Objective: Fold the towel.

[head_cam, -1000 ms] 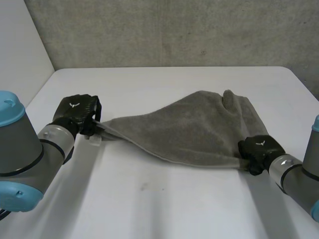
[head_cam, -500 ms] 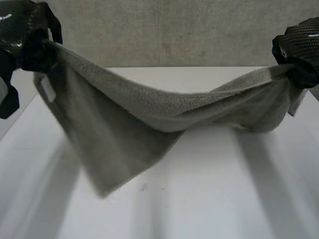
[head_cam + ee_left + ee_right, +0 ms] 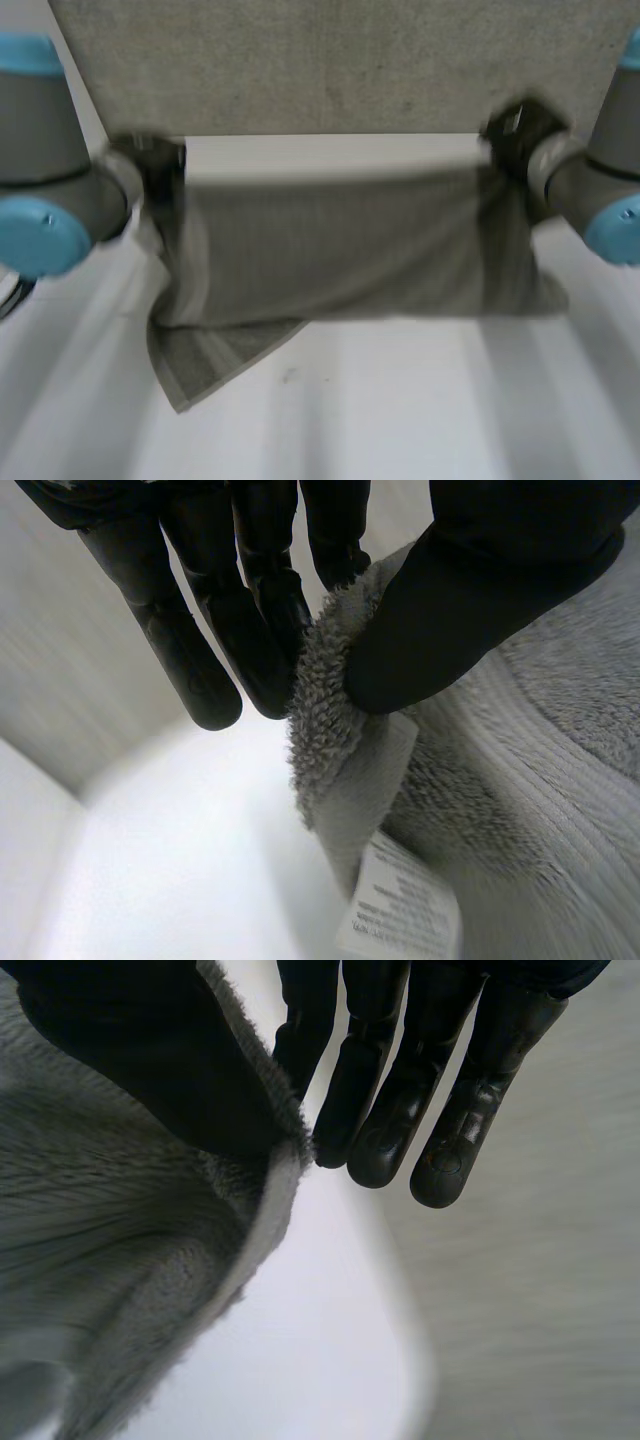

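The towel (image 3: 340, 245) hangs spread over the table (image 3: 400, 410), its top edge running from 9 to 3 o'clock. The left hand (image 3: 470, 590) pinches the 9 o'clock corner between thumb and fingers, and the right hand (image 3: 150, 1060) pinches the 3 o'clock corner. The free edge hangs toward 6 o'clock.

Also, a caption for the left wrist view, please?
Left hand pinches the towel between thumb and fingers, near its label.

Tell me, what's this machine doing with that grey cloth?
The robot is holding a grey towel up over the white table, stretched between its two arms. The left robot hand pinches one top corner, by the label, between thumb and fingers. The right robot hand pinches the other top corner. The towel hangs down, with one lower corner trailing toward the table.
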Motion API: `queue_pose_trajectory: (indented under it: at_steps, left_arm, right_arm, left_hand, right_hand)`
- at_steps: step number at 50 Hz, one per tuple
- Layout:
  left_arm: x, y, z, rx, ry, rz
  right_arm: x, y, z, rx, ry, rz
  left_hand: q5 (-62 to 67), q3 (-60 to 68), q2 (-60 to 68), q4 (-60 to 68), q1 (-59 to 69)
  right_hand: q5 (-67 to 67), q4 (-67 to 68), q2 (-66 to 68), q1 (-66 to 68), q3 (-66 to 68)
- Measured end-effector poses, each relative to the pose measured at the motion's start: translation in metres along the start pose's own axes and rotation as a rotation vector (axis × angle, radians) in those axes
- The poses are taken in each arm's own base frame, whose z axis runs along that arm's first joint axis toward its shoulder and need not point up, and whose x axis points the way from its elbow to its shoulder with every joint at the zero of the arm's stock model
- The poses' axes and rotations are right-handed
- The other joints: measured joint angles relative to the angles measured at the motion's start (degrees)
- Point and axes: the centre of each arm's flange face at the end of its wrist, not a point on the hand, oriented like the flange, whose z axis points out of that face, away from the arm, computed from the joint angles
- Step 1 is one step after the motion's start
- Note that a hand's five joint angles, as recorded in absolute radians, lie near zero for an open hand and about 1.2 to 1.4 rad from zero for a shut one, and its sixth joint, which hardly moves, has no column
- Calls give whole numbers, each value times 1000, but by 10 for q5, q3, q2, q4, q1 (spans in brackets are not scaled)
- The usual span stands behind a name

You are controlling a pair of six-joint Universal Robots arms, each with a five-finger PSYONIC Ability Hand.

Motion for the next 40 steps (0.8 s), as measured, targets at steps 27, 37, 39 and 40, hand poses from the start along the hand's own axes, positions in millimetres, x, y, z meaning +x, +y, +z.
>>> queue_pose_trajectory:
  at_steps: [27,37,39,40]
  left_arm:
    - [-12,-13,35,386,-132,-133]
    - [16,80,26,100,-58,-113]
    - [20,91,22,64,-47,-110]
    - [22,97,19,46,-42,-109]
  right_arm:
    - [11,-10,-4,258,70,149]
    - [-75,78,2,-6,-233,299]
    - [-84,88,1,-41,-258,321]
    - [-86,91,0,-52,-265,330]
  left_hand:
    - [3,0,0,0,0]
    - [3,0,0,0,0]
    - [3,0,0,0,0]
    - [3,0,0,0,0]
  right_hand:
    - [4,2,0,19,0]
    - [4,2,0,19,0]
    - [4,2,0,19,0]
    - [4,2,0,19,0]
